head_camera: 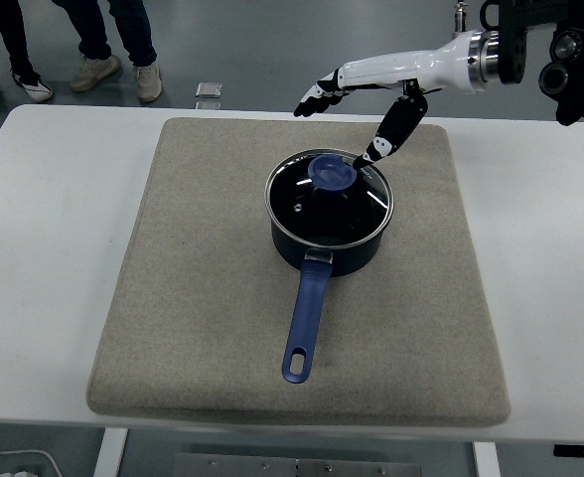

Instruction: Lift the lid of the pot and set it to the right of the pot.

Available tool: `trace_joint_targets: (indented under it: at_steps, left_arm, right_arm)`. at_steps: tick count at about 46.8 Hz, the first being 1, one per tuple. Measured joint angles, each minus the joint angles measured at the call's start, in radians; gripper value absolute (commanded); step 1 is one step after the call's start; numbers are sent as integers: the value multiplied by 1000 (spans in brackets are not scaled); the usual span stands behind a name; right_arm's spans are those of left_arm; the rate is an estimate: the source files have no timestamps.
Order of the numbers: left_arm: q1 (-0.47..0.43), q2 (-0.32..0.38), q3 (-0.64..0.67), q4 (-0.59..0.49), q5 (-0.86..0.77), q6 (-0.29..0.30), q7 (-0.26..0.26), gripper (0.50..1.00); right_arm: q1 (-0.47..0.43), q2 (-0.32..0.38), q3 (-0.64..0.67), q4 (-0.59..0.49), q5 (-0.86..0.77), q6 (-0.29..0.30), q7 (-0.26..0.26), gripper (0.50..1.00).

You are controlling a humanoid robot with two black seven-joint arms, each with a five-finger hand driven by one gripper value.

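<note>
Above the far side of the pot (329, 227), the right hand (357, 97) hovers with its fingers spread and nothing in them.

On the grey mat (213, 298) in the middle of the white table (44, 248) the pot stands with its long blue handle (305, 323) pointing toward the near edge, which leaves the mat to its right bare for setting something down. The glass lid (329, 195) sits flat on the pot's rim, its blue knob (330, 172) on top toward the far side. The hand reaches in from the right with fingers stretched leftward and the thumb (388, 131) hanging down just beyond the knob, apart from it; that spread looks suited to closing around the knob from above. The lift has not begun. The left hand is out of view. A person's legs (113, 40) show past the table's far edge.
</note>
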State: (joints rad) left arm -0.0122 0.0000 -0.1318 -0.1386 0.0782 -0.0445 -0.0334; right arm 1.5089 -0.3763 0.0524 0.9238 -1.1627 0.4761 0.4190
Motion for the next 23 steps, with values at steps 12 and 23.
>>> trace_joint_targets:
  at_steps: [12, 23]
  left_arm:
    - [0, 0, 0, 0, 0, 0, 0, 1000]
    - [0, 0, 0, 0, 0, 0, 0, 1000]
  right_arm:
    - [-15, 6, 0, 3, -7, -10, 38, 895]
    - [-35, 22, -39, 6, -26, -35, 60, 895]
